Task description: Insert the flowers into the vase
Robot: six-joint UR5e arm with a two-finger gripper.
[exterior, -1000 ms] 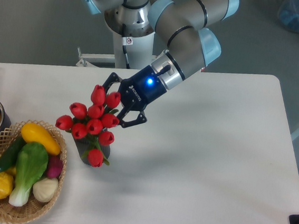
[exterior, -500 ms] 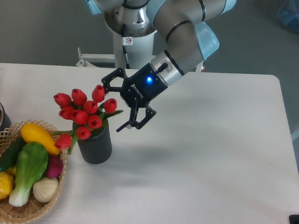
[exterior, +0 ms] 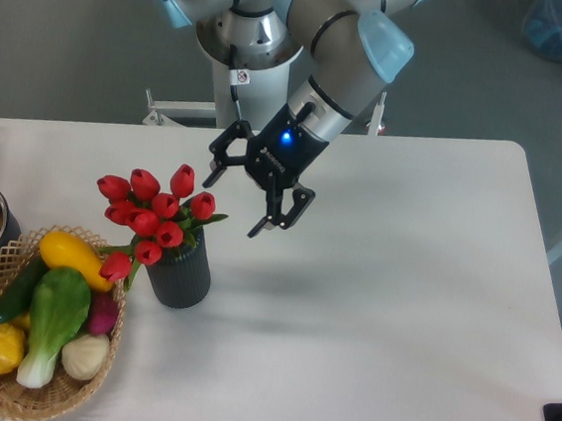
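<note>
Tulips, a red bunch on green stems point(exterior: 151, 216), stand in the dark grey ribbed cylinder vase point(exterior: 180, 277) toward the bench's left edge, leaning left over a wicker basket of yellow and green vegetables point(exterior: 109, 338). The black two-finger gripper point(exterior: 246, 194) hangs nearby toward the far edge, spread wide, holding nothing.

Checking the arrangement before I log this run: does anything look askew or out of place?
Mostly fine. The bunch of red tulips sits in the dark ribbed vase, leaning left. One bloom droops over the rim towards the wicker basket. The gripper is open, clear of the flowers.
</note>
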